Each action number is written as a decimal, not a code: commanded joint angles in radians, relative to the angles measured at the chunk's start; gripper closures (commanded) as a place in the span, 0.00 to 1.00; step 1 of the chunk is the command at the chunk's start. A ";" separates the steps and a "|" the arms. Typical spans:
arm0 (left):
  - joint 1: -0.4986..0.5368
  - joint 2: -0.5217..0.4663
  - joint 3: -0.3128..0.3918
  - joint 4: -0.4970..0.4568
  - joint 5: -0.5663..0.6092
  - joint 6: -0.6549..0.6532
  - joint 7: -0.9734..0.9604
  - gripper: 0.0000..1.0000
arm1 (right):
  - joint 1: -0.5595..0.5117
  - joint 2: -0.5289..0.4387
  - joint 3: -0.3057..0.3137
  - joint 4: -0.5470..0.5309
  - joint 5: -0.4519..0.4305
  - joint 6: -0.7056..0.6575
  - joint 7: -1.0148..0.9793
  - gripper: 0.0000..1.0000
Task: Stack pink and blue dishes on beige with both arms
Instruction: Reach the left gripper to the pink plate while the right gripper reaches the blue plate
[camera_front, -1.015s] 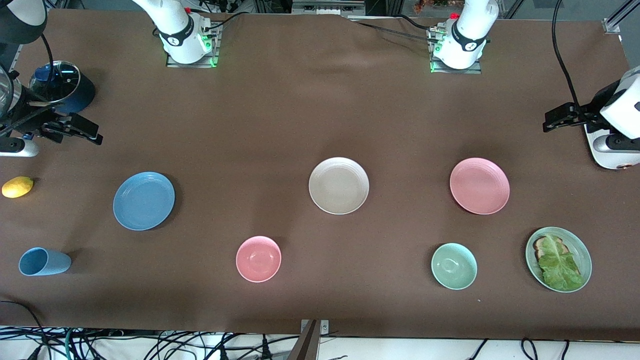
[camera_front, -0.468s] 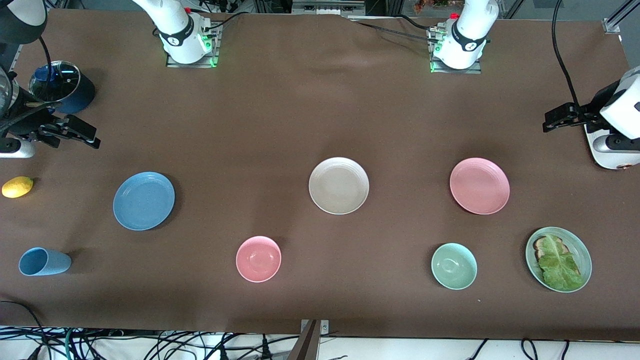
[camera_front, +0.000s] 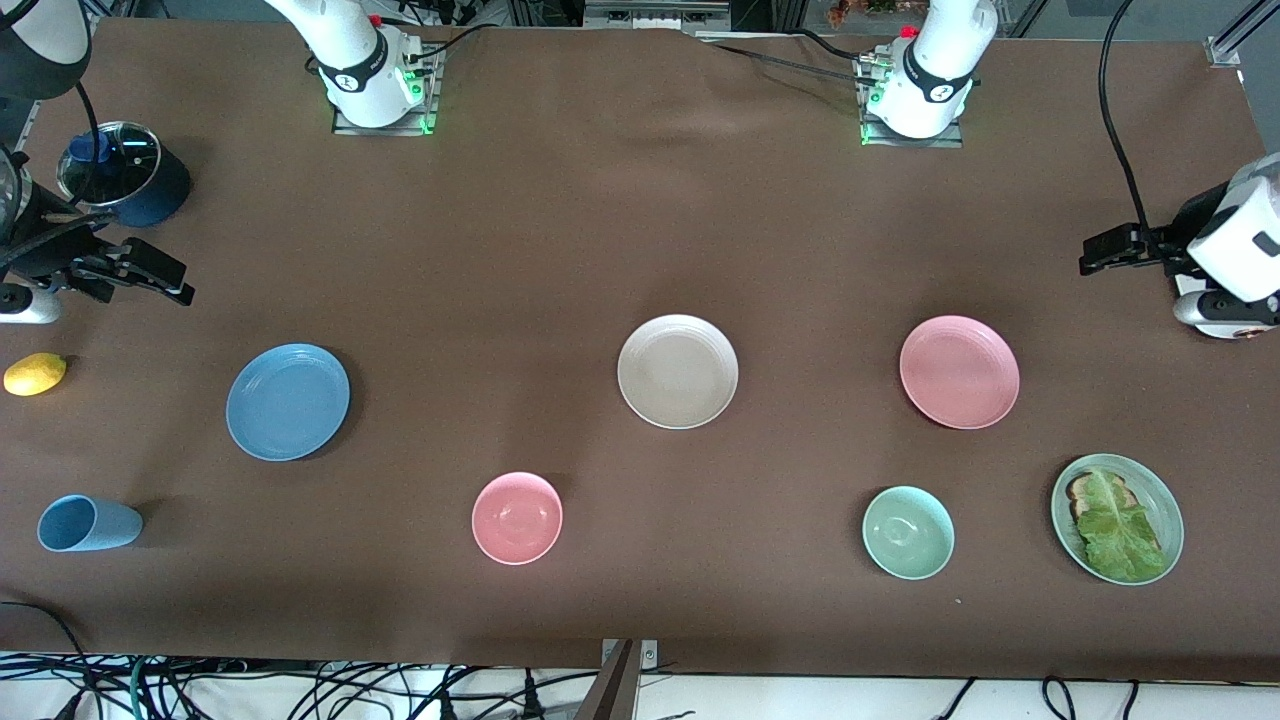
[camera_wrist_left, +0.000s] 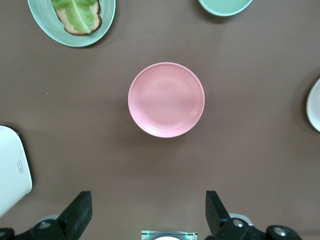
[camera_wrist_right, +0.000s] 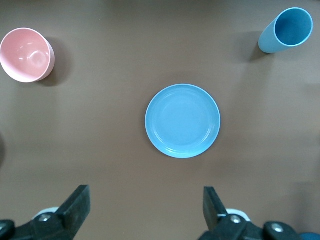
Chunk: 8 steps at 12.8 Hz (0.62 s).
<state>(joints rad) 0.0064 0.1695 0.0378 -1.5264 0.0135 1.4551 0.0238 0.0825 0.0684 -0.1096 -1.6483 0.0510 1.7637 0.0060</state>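
Both grippers hung spread and empty: left gripper (camera_wrist_left: 147, 212) over bare table near the pink plate (camera_front: 959, 372), right gripper (camera_wrist_right: 145, 210) near the blue plate (camera_front: 288, 401), at nine o'clock from the beige plate (camera_front: 677, 371).

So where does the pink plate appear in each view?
Front view: pink plate lies flat toward the left arm's end of the table, farther from the camera than the green bowl.
Left wrist view: pink plate at the centre.
Right wrist view: not in it.
Shared landmark: the green bowl.

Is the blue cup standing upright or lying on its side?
Standing upright. The blue cup stands on the table with its open mouth facing up, showing the inside; the right wrist view agrees.
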 joint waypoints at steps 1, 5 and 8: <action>0.014 0.097 -0.001 0.031 -0.014 -0.007 -0.001 0.00 | 0.006 -0.001 0.002 0.002 -0.003 0.013 -0.008 0.00; 0.024 0.166 0.001 -0.075 -0.010 0.160 0.007 0.00 | -0.003 0.010 0.001 0.004 -0.005 0.025 -0.008 0.00; 0.041 0.166 0.001 -0.239 -0.010 0.367 0.008 0.00 | -0.004 0.011 -0.001 0.005 -0.013 0.028 -0.008 0.00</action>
<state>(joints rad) 0.0359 0.3642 0.0392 -1.6585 0.0135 1.7230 0.0241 0.0824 0.0788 -0.1097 -1.6483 0.0486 1.7858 0.0058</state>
